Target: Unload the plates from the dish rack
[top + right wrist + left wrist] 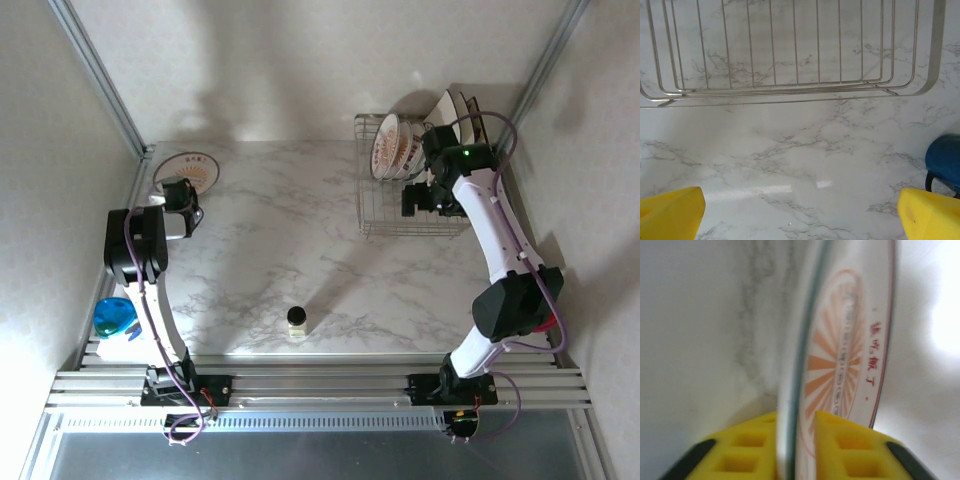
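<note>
These plates look like glazed ceramic: stiff, slick, easy to chip and not heavy, so the rim is the spot to grab. The left tool [795, 440] has its pads either side of one round plate [845, 365], pinching the rim at the far left corner of the worktop [290, 230]. The right tool [800, 210] is spread wide and empty, just in front of the dish rack [790, 90]. In the rack are roughly three round plates [393, 148] and two square plates [460, 108] (they overlap, so it's hard to be sure).
</note>
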